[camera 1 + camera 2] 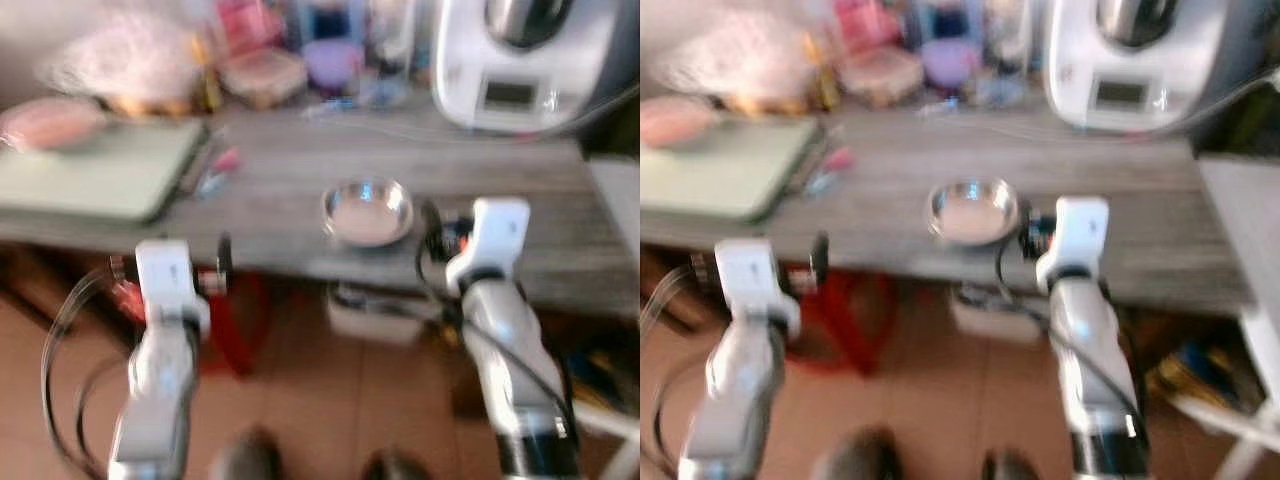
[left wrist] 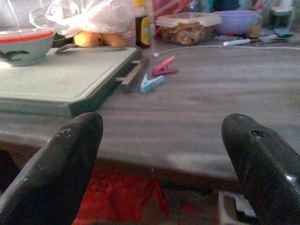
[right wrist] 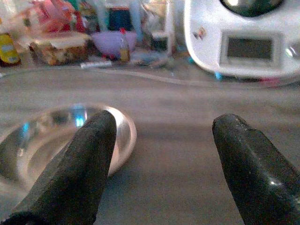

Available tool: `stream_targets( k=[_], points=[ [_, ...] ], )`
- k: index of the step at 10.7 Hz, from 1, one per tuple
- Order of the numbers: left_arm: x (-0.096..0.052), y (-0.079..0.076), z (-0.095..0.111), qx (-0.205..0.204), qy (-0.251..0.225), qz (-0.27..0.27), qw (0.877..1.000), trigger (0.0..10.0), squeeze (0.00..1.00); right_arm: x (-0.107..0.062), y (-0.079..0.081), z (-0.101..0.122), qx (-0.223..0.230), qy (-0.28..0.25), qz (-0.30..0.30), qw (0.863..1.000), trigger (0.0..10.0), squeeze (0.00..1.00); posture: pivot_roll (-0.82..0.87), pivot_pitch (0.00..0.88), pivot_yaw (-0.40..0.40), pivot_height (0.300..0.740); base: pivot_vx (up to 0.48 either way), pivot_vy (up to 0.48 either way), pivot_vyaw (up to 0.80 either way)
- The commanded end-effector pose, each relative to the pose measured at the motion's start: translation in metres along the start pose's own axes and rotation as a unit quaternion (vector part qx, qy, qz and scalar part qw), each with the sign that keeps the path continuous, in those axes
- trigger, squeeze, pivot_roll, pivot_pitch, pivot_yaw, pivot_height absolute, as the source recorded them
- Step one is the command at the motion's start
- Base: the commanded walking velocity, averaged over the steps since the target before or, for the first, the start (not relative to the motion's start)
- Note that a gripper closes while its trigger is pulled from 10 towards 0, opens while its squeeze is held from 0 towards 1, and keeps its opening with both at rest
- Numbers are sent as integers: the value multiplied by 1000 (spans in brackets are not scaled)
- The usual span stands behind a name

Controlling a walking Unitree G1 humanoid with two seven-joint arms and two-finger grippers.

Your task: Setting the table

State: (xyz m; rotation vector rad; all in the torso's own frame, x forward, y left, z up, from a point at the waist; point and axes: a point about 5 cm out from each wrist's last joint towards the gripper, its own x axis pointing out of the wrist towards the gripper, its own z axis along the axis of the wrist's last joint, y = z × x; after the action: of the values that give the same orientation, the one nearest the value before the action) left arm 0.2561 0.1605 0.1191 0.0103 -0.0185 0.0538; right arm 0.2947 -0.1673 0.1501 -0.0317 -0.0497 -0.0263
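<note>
A shiny metal bowl (image 1: 367, 211) sits near the front edge of the grey bench (image 1: 300, 200). It looks empty inside. The right tool (image 3: 159, 164) is wide open and holds nothing; it is just beside the bowl, and one finger (image 3: 75, 168) shows in front of the bowl's rim. The left tool (image 2: 159, 164) is wide open too, holding nothing, in front of the bench edge. On a green board (image 2: 61, 79) stands a bowl with a red rim (image 2: 23, 44); I cannot tell what is in it. Farther back are a clear box (image 2: 187, 27) with brown food in it and a purple bowl (image 2: 236, 19). Two pegs, pink (image 2: 164, 67) and blue (image 2: 151, 83), lie by the board. A big white machine (image 1: 525, 65) stands at the back.
</note>
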Motion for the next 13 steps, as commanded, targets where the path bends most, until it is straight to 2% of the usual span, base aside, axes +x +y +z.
stream_targets(
  k=[1, 2, 4, 5, 7, 9, 11, 12, 13],
  points=[
    [3, 1, 5, 5, -9, 0, 1000, 10000, 0, 2, -3, -1, -3, 9, -17, 1000, 10000, 0, 14, 47, 28, 740, -281, 0, 0],
    [3, 1, 5, 5, -9, 1, 1000, 10000, 0, 3, -3, -5, 13, 16, -21, 1000, 10000, 0, 16, 48, 28, 740, -281, 0, 0],
    [2, 1, 4, 7, -8, 2, 1000, 10000, 0, 5, -2, -11, 11, 31, -35, 999, 10000, 0, 19, 54, 26, 740, -279, 0, 0],
    [3, 1, 4, 7, -8, 1, 1000, 10000, 0, 6, -2, -12, 28, 40, -33, 998, 10000, 0, 20, 63, 24, 740, -277, 0, 0],
    [5, 1, 5, 7, -9, 1, 1000, 10000, 0, 8, 3, -7, 35, 22, -20, 999, 10000, 0, 23, 72, 21, 740, -277, 0, 0],
    [-2, 1, 2, 9, -4, 0, 1000, 10000, 0, 8, 6, -1, 34, 9, -1, 999, 10000, 0, 29, 77, 19, 740, -249, 0, 0],
    [1, 0, 8, 4, -18, -5, 1000, 10000, 0, 11, 6, -3, 43, 15, -5, 999, 10000, 0, 36, 74, 17, 740, 0, 0, -250],
    [2, -3, 12, 6, -26, -26, 999, 10000, 0, 14, 9, 0, 47, 11, 6, 999, 10000, 0, 36, 76, 11, 740, 0, 0, -788],
    [0, -5, 10, 3, -26, -29, 999, 10000, 0, 15, 8, 0, 36, 8, 12, 999, 10000, 0, 32, 75, 1, 740, 0, 0, 0]
  ],
)
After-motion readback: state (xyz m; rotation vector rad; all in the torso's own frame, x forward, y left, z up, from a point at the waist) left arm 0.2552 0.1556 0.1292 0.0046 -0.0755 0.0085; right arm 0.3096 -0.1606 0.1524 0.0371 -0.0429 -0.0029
